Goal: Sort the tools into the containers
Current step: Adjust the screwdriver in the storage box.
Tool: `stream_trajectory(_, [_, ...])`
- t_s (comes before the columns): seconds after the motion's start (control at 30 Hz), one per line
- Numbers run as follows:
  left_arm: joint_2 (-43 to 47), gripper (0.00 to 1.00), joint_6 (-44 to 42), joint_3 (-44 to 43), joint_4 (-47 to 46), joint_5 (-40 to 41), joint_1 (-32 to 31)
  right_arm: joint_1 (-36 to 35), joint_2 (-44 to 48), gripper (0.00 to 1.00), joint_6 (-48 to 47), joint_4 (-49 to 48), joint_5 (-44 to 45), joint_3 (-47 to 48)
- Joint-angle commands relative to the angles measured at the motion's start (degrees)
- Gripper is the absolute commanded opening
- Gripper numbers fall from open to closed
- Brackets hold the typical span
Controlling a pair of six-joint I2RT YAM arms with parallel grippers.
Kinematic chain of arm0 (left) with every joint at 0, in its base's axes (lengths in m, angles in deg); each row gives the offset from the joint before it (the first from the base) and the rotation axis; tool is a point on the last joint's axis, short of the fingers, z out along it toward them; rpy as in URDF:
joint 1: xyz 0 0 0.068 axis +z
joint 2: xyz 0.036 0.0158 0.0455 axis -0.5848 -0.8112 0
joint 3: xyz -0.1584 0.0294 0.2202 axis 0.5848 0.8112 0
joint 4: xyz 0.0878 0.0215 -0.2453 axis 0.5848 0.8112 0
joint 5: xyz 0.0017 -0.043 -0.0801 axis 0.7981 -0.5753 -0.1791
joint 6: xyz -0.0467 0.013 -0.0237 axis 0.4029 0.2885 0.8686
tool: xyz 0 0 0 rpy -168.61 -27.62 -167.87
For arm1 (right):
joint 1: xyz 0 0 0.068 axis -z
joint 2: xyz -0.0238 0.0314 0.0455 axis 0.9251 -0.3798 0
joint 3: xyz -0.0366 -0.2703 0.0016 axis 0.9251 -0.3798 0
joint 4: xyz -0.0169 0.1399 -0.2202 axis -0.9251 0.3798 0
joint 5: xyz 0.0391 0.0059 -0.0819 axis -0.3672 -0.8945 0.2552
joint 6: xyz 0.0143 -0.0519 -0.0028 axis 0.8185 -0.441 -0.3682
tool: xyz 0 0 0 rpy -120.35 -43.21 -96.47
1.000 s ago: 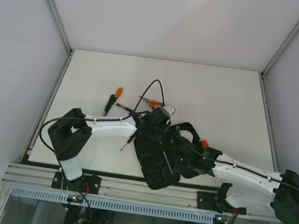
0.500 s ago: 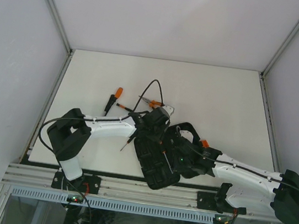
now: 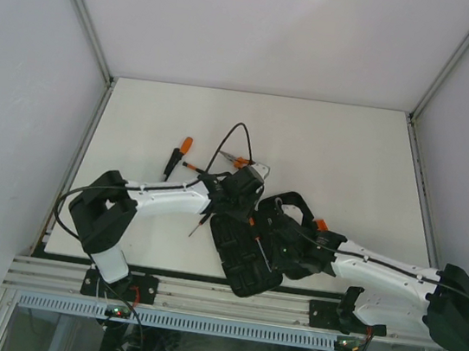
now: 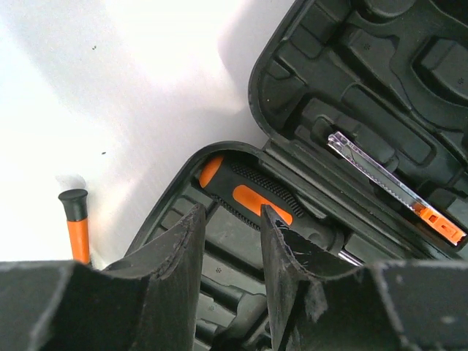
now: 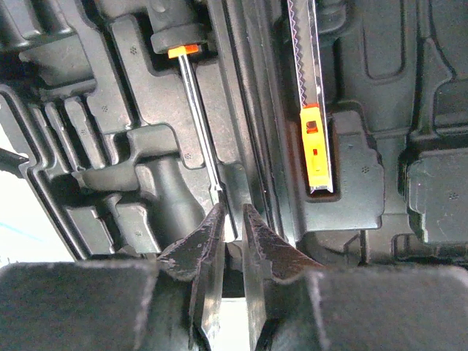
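From above, the black tool case [image 3: 243, 268] lies open at the near edge of the table [image 3: 351, 157]. The left gripper [image 4: 228, 241] (half-spread, empty) hangs over a thick screwdriver [image 4: 252, 199] seated inside. The right gripper [image 5: 230, 235], nearly closed, seems to pinch a thin screwdriver [image 5: 199, 117].

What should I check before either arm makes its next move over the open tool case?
1. Tool case open on the table: ok.
2. Left gripper open, nothing between its jaws: ok.
3. Thick screwdriver seated in its slot: cannot tell; it lies inside the case.
4. Right gripper gripping the thin screwdriver: cannot tell; the jaws are nearly closed at its tip.
5. Knife in its slot: ok.
6. All tools in the case: not ok; an orange-handled screwdriver lies on the table.
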Motion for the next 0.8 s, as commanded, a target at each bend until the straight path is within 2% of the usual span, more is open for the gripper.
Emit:
stream_trajectory(0.0, [0.9,0.40,0.4,-1.6,-1.4,-1.0,0.3,-0.4,-0.3,0.15,0.4,-0.8,0.8,0.0])
stream_trajectory(0.3, [4.8,0.42,3.7,2.2,-5.7,-5.0,-0.5,-0.5,0.3,0.14,1.3,0.0,2.1,-0.2])
stream_trajectory(0.77, [1.7,0.36,14.9,3.5,-3.8,-1.5,-4.6,0.7,5.6,0.14,4.4,1.0,2.9,-3.6])
